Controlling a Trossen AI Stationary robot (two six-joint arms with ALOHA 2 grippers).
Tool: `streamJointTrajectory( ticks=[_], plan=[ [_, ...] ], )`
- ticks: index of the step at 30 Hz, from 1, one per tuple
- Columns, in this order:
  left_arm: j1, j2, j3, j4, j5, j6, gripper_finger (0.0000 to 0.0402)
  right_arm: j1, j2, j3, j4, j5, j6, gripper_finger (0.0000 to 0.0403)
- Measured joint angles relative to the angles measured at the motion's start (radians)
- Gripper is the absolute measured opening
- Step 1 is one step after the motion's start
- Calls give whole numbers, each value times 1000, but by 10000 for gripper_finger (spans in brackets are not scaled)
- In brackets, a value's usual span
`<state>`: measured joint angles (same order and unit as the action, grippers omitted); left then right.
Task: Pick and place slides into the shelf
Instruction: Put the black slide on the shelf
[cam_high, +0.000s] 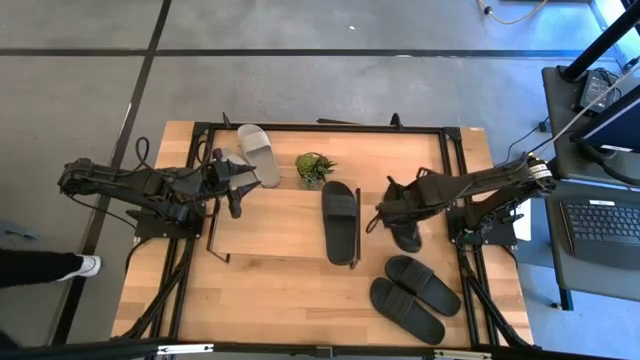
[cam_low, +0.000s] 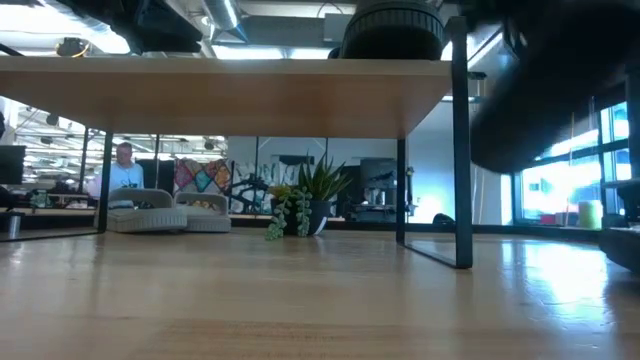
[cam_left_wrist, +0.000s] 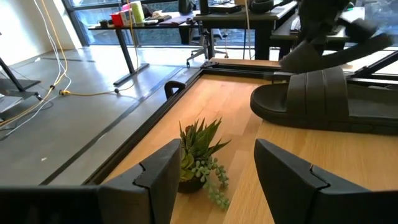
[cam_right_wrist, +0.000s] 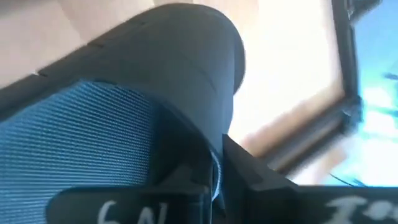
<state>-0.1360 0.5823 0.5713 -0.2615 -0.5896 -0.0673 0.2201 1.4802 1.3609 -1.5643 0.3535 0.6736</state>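
The right hand (cam_high: 385, 215) is clamped on a black slide (cam_high: 404, 236) whose length runs twelve-to-six. The shelf (cam_high: 270, 225) lies at nine o'clock from it. The left hand (cam_high: 233, 190), half open, holds nothing.

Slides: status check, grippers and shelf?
Right gripper shut on a black slide right of shelf. Left gripper open, empty, at shelf's left end. One black slide on shelf. Plant behind.

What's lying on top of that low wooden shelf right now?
One black slide lies along the shelf board near its right end, and the rest of the board looks bare. The left hand hovers over its left edge, hiding a small patch of board beneath it.
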Motion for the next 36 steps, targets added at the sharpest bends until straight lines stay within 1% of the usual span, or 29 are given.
streamJointTrajectory(
  ticks=[2,4,6,9,11,16,20,25,27,29,31,33,36],
  plan=[
    [0,0,0,1,0,0,195,4,-4,88,-6,17,37,13],
    [0,0,0,1,0,-2,195,16,-4,165,-9,56,56,12],
    [0,0,0,3,0,-7,195,23,0,239,0,109,53,12],
    [0,0,0,1,0,-6,195,25,12,325,61,147,7,12],
    [0,0,0,2,0,-6,195,25,26,360,157,171,-69,12],
    [0,0,0,5,31,-7,195,12,91,444,403,179,-290,12],
    [0,0,0,31,95,-2,195,-7,182,548,501,178,-409,12],
    [-6,17,0,30,110,53,195,-26,336,710,490,180,-449,12],
    [-9,23,0,27,105,67,195,-33,398,775,455,180,-450,12],
    [-9,34,1,33,79,96,195,-41,454,836,403,179,-450,12],
    [-9,45,1,32,53,175,195,-50,504,892,343,177,-449,12],
    [-9,58,1,36,49,263,195,-57,542,929,295,178,-450,12],
    [-9,69,13,55,48,359,195,-63,568,953,287,178,-466,12]
  ],
)
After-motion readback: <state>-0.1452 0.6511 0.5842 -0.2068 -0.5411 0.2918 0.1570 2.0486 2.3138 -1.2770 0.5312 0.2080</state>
